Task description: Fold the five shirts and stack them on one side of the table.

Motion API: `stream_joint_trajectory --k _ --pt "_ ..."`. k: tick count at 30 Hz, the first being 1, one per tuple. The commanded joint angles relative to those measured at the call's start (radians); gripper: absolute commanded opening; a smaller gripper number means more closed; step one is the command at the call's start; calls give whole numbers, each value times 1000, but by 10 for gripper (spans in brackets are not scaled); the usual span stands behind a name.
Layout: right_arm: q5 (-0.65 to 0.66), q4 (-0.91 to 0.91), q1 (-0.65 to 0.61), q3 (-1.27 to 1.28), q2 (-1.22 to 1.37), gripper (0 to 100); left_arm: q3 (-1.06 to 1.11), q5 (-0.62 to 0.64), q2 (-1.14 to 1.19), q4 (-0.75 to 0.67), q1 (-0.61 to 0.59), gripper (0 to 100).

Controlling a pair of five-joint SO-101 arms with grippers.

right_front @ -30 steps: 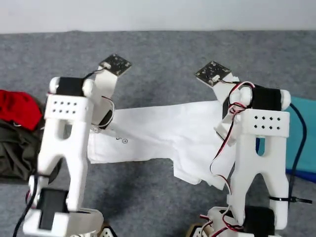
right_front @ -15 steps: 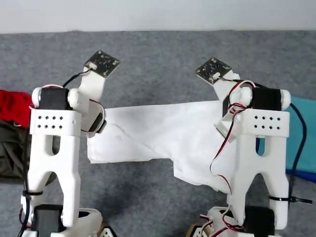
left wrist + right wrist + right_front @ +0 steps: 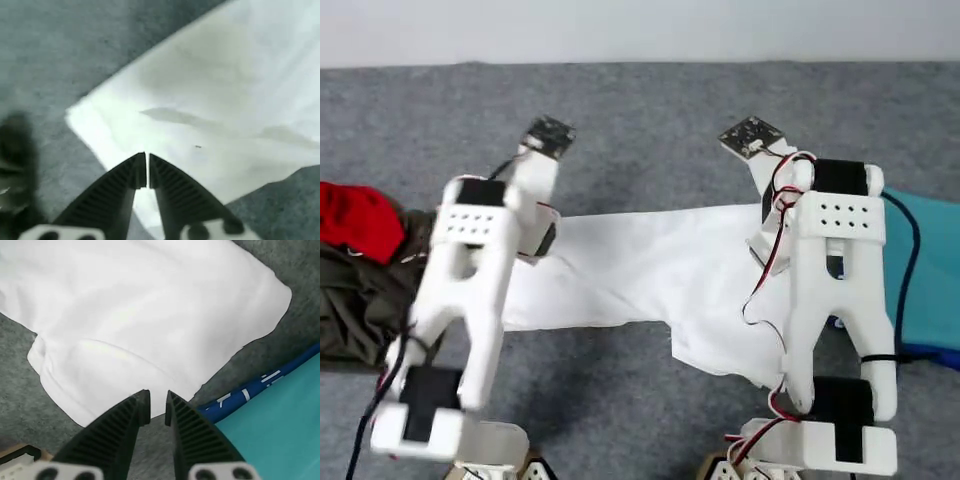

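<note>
A grey felt-like table surface point(image 3: 650, 120) is seen, bordered at 12 o'clock by a pale wall point(image 3: 640, 30). The white shirt point(image 3: 650, 270) is spread at the centre, a teal shirt point(image 3: 930, 270) is laid at 3 o'clock, and a dark shirt point(image 3: 360, 300) touching a red shirt point(image 3: 355, 215) is heaped at 9 o'clock. The left gripper point(image 3: 146, 159) is held pressed together over the white shirt; the right gripper point(image 3: 157, 400) is slightly parted and empty. Since half a second ago the left arm has been swung toward 3 o'clock, while the white shirt has been left unmoved.

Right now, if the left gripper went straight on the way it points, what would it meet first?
The white shirt, near its corner, just ahead of the left gripper. How far above the cloth the gripper sits is unclear.
</note>
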Motion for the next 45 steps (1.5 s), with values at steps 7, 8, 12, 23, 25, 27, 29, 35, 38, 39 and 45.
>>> stream_joint_trajectory --k 7,8,12,23,25,27,29,35,38,39,45 --pt "-18 79 12 -12 -7 64 -283 -48 374 46 23 7" --pt "-18 88 12 -12 -7 64 -308 -49 405 60 23 6" --pt "-20 104 12 -12 -7 64 -367 -49 506 77 23 6" --pt "-20 117 12 -12 -7 64 -383 -109 519 328 -2 6" --pt "-20 117 13 -12 -7 64 -380 -109 491 361 -11 6" --pt "-18 116 12 -12 -7 64 -380 -109 439 385 -15 6" --pt "-17 113 12 -12 -7 64 -380 -109 370 408 -17 6" --pt "-14 105 12 -12 -5 64 -380 -150 229 440 -18 6" --pt "-18 67 5 -9 1 64 -380 -138 224 358 -40 6" --pt "-18 44 5 -9 2 64 -378 -115 233 315 -41 6" --pt "-20 -117 5 -9 38 64 -384 -23 390 149 -51 6"
